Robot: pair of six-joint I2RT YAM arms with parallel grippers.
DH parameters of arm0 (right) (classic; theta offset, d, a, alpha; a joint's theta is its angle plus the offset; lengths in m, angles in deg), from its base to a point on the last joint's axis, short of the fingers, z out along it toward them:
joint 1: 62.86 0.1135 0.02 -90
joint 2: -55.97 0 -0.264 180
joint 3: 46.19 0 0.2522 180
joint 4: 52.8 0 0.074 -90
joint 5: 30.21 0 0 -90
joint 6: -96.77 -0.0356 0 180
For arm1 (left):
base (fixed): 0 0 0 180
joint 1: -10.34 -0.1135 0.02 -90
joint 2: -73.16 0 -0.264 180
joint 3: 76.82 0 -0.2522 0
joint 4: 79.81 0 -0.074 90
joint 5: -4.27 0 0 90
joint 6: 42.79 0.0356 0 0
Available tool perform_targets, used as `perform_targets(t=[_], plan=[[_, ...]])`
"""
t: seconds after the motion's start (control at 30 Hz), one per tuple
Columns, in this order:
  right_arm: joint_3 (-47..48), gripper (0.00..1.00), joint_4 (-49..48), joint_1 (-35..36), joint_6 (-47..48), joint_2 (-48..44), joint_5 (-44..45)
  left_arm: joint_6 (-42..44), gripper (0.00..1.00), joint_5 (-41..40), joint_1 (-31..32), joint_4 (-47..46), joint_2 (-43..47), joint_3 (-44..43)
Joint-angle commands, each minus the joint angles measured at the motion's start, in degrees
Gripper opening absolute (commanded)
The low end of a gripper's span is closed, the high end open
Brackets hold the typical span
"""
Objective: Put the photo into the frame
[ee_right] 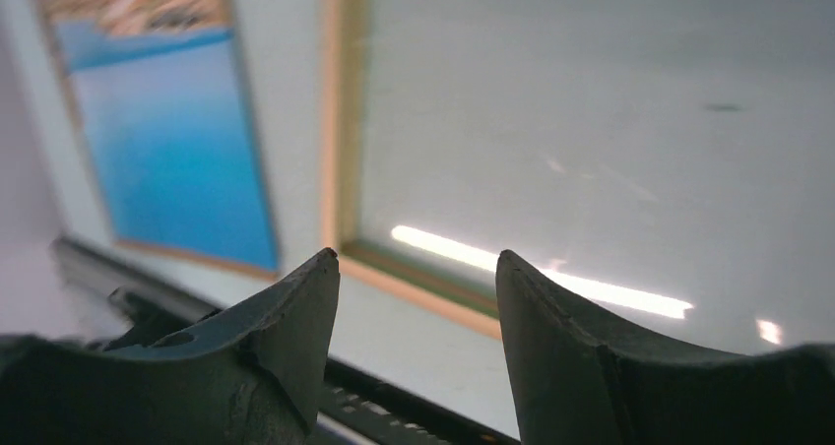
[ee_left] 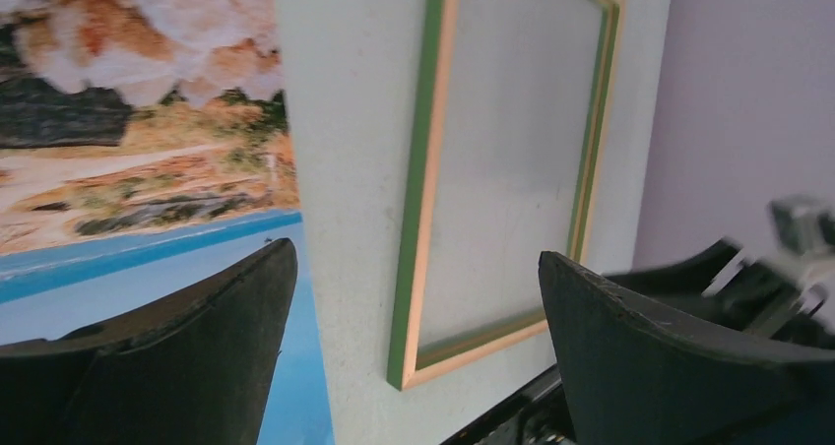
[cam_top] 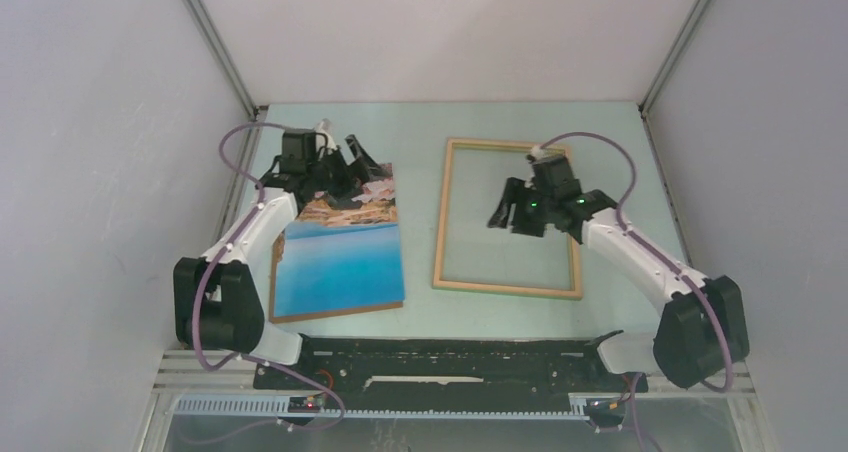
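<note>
On the desk (cam_top: 420,122) the frame (cam_top: 441,217) lies flat, wood face up, beside the photo (cam_top: 340,262) but apart from it. The photo lies picture-up, with its blue water near and its tan cliffs far. This looks like the pickup step. The left gripper (cam_top: 357,160) hovers wide open over the cliff end. The right gripper (cam_top: 502,212) hangs over the frame, jaws parted and holding nothing. Next, a finger must catch the flat print's edge.
</note>
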Motion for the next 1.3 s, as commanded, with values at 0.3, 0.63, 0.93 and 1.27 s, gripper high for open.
perform_targets(t=[0.3,0.63,0.93,1.27], plan=[[2.76,0.62,-38.24,20.52,-26.85,26.07,-21.8,-24.11,1.0,8.38,-14.09,-20.57,-10.25,14.97],[7.32,0.6,-38.42,24.65,-29.44,35.17,-19.7,-25.36,1.0,7.88,-14.29,-21.59,-14.05,16.04],[12.23,0.59,-34.89,25.21,-28.06,41.08,-19.17,-25.66,1.0,7.25,-14.27,-21.92,-15.34,16.64],[15.44,0.58,-34.61,25.28,-28.58,43.97,-23.33,-25.74,1.0,7.27,-14.25,-22.01,-15.74,16.65]])
